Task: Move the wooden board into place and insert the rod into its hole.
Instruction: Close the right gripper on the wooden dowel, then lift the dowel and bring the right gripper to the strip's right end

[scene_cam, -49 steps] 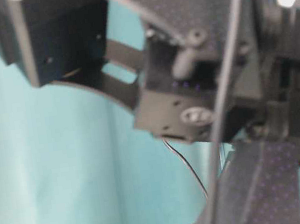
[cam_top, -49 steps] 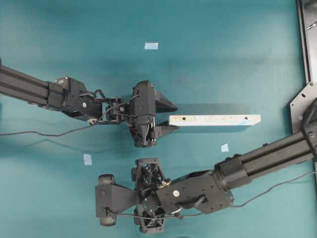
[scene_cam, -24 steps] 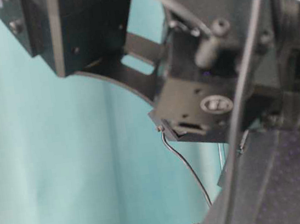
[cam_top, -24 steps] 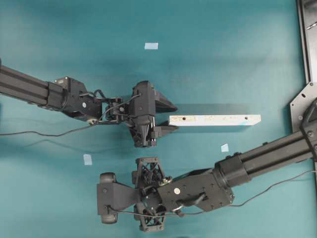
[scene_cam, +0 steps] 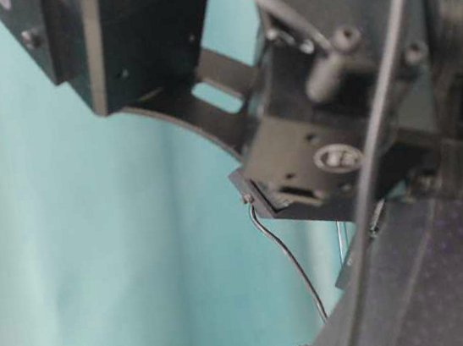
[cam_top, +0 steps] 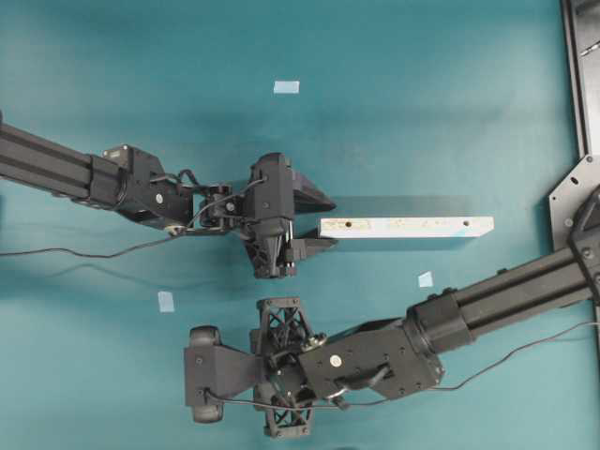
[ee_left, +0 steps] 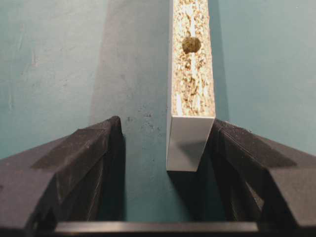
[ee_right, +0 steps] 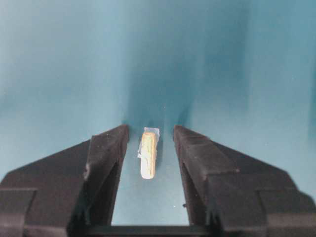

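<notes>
The wooden board [cam_top: 405, 227] lies flat across the middle of the teal table, a small dark hole [ee_left: 191, 45] near its left end. My left gripper [cam_top: 330, 223] is open around that end. In the left wrist view the right finger [ee_left: 247, 158] touches the board's side [ee_left: 191, 98], and the left finger [ee_left: 94, 158] stands well apart. The rod [ee_right: 148, 154] lies on the table over a scrap of pale tape. It sits between the fingers of my right gripper [ee_right: 150, 131], which is open, with a gap on each side. Overhead, the right gripper [cam_top: 199, 375] hides the rod.
Light-blue tape squares lie at the back [cam_top: 286, 87], front left [cam_top: 166, 301] and below the board [cam_top: 426, 279]. A black frame [cam_top: 581, 75] runs along the right edge. The right arm's wrist [scene_cam: 314, 153] fills the table-level view at close range.
My right gripper's fingers have drawn closer together around the rod, and the right wrist has shifted slightly. The left gripper and the board have not moved.
</notes>
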